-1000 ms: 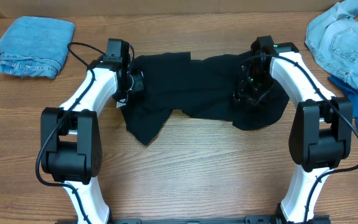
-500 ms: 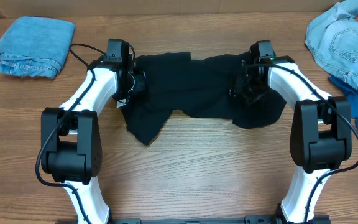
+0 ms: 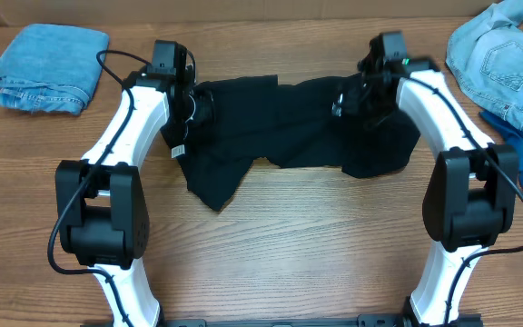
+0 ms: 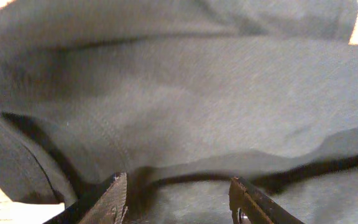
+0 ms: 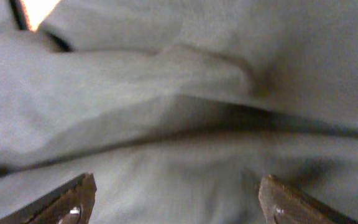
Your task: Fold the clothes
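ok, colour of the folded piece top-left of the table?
Light-blue denim, clearest in the overhead view.

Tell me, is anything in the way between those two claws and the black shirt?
Nothing visible. The left gripper and right gripper are right at the black shirt, one near each end, and only its cloth shows between their spread fingers.
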Robot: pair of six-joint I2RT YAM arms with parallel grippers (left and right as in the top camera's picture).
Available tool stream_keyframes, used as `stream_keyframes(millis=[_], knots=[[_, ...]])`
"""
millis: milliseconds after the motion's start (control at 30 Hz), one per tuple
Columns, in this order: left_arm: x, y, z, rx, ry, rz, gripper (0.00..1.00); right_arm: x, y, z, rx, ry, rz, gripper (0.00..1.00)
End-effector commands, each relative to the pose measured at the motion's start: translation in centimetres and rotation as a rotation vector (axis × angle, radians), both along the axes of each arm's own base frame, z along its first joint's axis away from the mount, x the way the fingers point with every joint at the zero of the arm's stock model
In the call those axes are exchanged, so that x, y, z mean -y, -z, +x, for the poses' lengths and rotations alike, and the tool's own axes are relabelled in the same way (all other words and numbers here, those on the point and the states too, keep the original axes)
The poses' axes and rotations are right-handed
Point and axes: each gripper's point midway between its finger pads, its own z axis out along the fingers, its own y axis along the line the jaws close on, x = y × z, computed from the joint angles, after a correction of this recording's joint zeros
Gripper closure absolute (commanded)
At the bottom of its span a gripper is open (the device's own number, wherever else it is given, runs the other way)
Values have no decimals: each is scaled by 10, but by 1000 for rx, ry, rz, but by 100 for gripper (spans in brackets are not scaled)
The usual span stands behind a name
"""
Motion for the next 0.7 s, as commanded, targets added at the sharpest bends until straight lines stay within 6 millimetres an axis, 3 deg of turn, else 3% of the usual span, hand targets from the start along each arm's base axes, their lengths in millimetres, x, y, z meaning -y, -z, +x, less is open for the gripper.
stream_keyframes(millis=[0,267,333,400,500,667], knots=[[6,-11,7,22,-1,-21,41,18,-36,-6,-32,47,-25,12],[5,-10,5,20,24,-3,39,38,-11,-94,-408,91,-77,18],[5,-10,5,19,24,-3,39,39,-8,-108,-462,89,-78,24],[5,-10,4,19,34,0,39,39,-11,-110,-446,86,-78,24],[5,-10,4,20,44,4,38,37,-40,-115,-358,72,-97,22],[5,-10,4,18,44,4,38,43,-117,-139,-135,78,-174,14]])
